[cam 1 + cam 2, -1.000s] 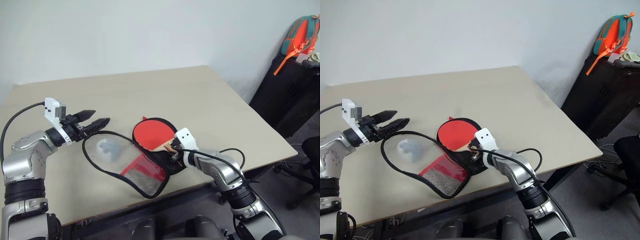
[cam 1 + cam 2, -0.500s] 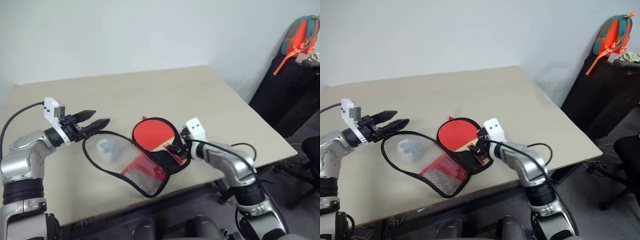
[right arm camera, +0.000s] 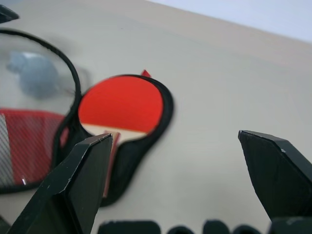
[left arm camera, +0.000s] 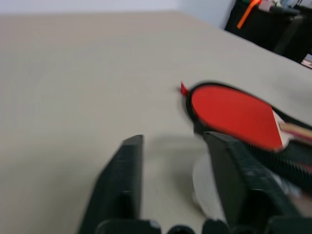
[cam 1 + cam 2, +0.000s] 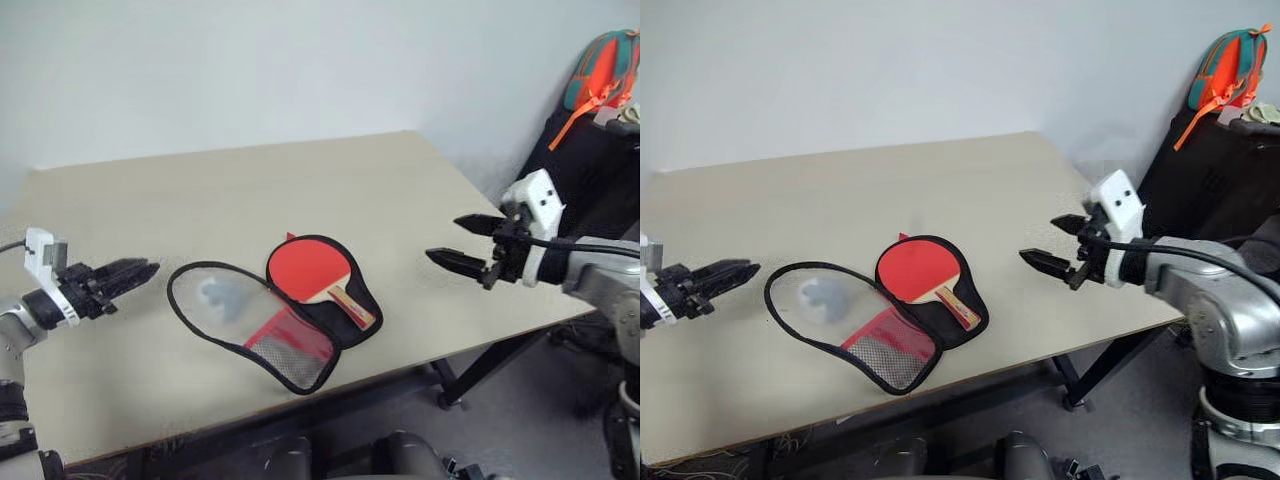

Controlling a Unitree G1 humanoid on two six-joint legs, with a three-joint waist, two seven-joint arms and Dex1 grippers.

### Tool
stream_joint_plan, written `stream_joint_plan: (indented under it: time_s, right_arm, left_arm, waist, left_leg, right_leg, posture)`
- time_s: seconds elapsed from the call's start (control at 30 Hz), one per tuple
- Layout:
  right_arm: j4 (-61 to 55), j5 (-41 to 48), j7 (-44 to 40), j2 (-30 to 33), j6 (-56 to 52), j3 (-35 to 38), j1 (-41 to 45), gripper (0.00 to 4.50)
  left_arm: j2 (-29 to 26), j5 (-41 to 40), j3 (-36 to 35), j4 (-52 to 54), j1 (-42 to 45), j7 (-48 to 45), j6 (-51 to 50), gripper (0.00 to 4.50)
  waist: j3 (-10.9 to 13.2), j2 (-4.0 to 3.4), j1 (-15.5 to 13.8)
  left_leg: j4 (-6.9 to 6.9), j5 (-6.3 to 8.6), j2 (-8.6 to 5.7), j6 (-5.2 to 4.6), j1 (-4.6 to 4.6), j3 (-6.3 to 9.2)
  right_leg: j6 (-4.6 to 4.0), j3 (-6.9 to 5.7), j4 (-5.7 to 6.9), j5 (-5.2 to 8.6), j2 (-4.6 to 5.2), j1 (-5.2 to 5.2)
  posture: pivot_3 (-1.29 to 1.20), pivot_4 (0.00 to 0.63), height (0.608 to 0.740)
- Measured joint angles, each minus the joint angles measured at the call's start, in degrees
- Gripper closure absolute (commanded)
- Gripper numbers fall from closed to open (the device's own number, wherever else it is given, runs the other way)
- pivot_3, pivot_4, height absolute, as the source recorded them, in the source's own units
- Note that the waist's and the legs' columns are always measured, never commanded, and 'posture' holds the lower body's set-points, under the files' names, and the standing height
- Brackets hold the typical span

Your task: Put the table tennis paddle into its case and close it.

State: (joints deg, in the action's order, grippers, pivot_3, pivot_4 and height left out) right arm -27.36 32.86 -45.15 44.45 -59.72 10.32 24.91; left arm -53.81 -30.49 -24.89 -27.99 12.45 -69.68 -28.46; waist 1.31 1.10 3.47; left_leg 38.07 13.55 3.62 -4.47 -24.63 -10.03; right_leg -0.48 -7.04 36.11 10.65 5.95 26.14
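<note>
The table tennis paddle lies in the case's open right half. The clear-windowed lid, splayed left of it, looks floppy and light; I'd pinch its black rim. The right gripper, right of the case, gapes empty; the left gripper, left, looks nearly closed, empty.

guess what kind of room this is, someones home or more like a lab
Probably an office or lab corner rather than a home: a plain beige work table against a bare white wall, an office chair at the right edge, and a backpack on a black cabinet.
</note>
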Motion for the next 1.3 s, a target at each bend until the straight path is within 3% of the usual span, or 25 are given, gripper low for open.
stream_joint_plan:
  time_s: [0.07,0.1,0.23,0.37,0.5,0.6,0.7,0.9,1.0,1.13,1.3]
  right_arm:
    - [1.14,0.17,-1.81,2.12,1.19,-0.23,-0.66,0.0]
    - [2.17,0.19,-2.93,3.32,1.92,-0.48,-0.65,0.0]
    - [4.43,0.17,-4.87,4.87,3.82,-1.6,1.06,0.0]
    - [5.61,0.09,-4.98,4.91,5.0,-3.05,2.02,0.0]
    - [6.48,-0.33,-4.52,4.55,5.63,-4.98,2.3,0.0]
    - [6.55,-0.26,-3.2,3.78,5.62,-5.08,4.02,0.0]
    - [6.33,0.26,-2.32,3.64,5.36,-5.04,3.83,0.0]
    - [4.95,1.41,-0.54,3.08,4.06,-4.91,0.8,0.0]
    - [4.21,2.11,0.04,2.88,3.74,-4.82,0.6,0.0]
    - [4.11,2.97,0.29,2.54,3.61,-4.76,0.5,0.0]
    - [4.21,3.13,0.72,2.28,3.58,-4.84,0.64,0.0]
  left_arm:
    - [-0.03,-0.89,0.05,3.07,-1.2,-1.03,-2.18,4.36]
    - [-0.17,-1.69,0.16,5.73,-1.79,-1.7,-3.63,4.44]
    - [-0.26,-5.24,0.82,16.8,-3.05,-2.15,-9.36,4.44]
    - [-0.03,-14.14,2.83,30.6,-3.6,-3.81,-19.17,4.44]
    - [5.06,-16.23,8.62,36.89,0.87,1.16,-22.19,4.44]
    - [9.66,-14.7,12.57,36.77,4.12,4.42,-20.62,4.44]
    - [9.78,-15.68,12.86,36.73,5.64,4.61,-20.7,4.44]
    - [-1.01,-18.4,4.24,28.0,7.94,0.28,-22.0,4.44]
    - [-5.23,-17.6,0.78,20.87,3.82,-2.77,-22.17,4.44]
    - [-5.74,-15.33,-0.8,15.08,-4.05,-4.03,-21.89,4.44]
    - [0.33,-14.48,-2.88,18.4,-15.38,-0.96,-20.46,4.44]
  waist:
    - [0.02,0.01,-0.56]
    - [0.03,-0.02,-0.81]
    - [0.05,-0.05,-0.99]
    - [0.06,-0.11,-0.82]
    - [0.07,-0.31,-0.89]
    - [0.08,-0.32,-0.87]
    - [0.08,-0.27,-0.83]
    - [0.11,-0.39,-0.69]
    - [0.15,-0.52,-0.75]
    - [0.17,-0.48,-1.0]
    - [0.16,-0.48,-0.88]
  left_leg:
    - [0.1,0.05,0.03,-0.05,-0.02,0.0]
    - [0.15,0.07,0.02,-0.08,-0.01,0.0]
    - [0.17,0.1,-0.02,-0.12,-0.01,-0.01]
    - [0.16,0.12,-0.02,-0.1,-0.01,-0.05]
    - [0.27,0.11,-0.04,-0.11,0.02,-0.06]
    - [0.33,0.11,-0.03,-0.11,0.03,-0.06]
    - [0.35,0.12,0.02,-0.1,0.04,-0.05]
    - [0.33,0.15,0.05,-0.1,0.04,-0.06]
    - [0.33,0.17,0.04,-0.12,0.04,-0.07]
    - [0.35,0.21,0.03,-0.18,0.01,-0.01]
    - [0.28,0.26,0.01,-0.21,-0.01,-0.09]
  right_leg:
    - [-0.01,0.01,-0.01,0.0,0.02,0.0]
    - [-0.01,0.01,-0.01,0.0,0.08,-0.01]
    - [-0.01,-0.01,0.0,-0.01,0.22,-0.01]
    - [0.0,0.01,0.0,0.0,0.16,-0.01]
    - [0.01,-0.01,0.06,-0.01,0.09,-0.26]
    - [0.02,-0.03,0.06,-0.02,0.0,-0.34]
    - [0.03,-0.04,0.05,-0.02,-0.05,-0.35]
    - [0.03,-0.02,0.05,0.0,-0.05,-0.28]
    - [0.02,-0.02,0.03,0.01,-0.02,-0.16]
    - [0.01,-0.07,-0.01,0.0,0.1,-0.13]
    - [0.0,-0.04,-0.05,-0.01,0.35,-0.03]
  posture:
    - [0.0,0.0,0.715]
    - [0.0,0.0,0.715]
    - [0.0,0.0,0.715]
    - [0.0,0.0,0.715]
    - [0.0,0.0,0.715]
    - [0.0,0.0,0.715]
    - [0.0,0.0,0.715]
    - [0.0,0.0,0.715]
    - [0.0,0.0,0.715]
    - [0.0,0.0,0.715]
    - [0.0,0.0,0.715]
